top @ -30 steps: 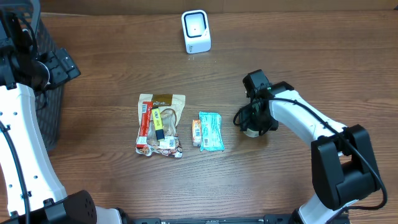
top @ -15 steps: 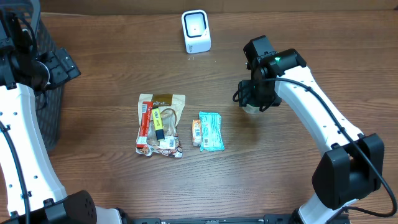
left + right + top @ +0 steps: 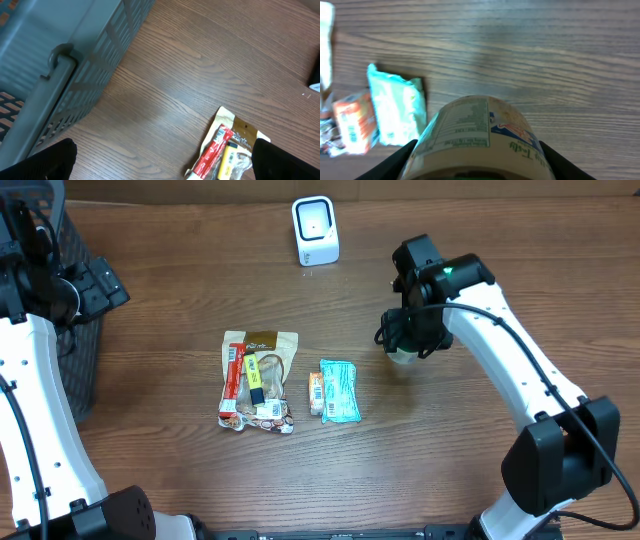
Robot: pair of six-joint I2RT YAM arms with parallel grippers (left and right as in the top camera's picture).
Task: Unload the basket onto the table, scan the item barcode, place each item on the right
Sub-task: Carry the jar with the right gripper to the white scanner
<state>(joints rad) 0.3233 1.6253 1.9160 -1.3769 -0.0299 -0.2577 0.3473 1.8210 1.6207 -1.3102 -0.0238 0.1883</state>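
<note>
Right gripper (image 3: 409, 332): clamped on round tub (image 3: 479, 131), printed label toward wrist camera.
Change in last second: tub carried toward 12 o'clock, apparently off table.
Scanner (image 3: 315, 230): 11 o'clock of tub, well apart; scan pending.
Left gripper (image 3: 100, 285): wide, empty, beside basket (image 3: 100, 45).

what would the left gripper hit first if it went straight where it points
Probably bare table, in the gap between the basket and the snack bag; the left gripper lines up with neither, though depth is unclear.
</note>
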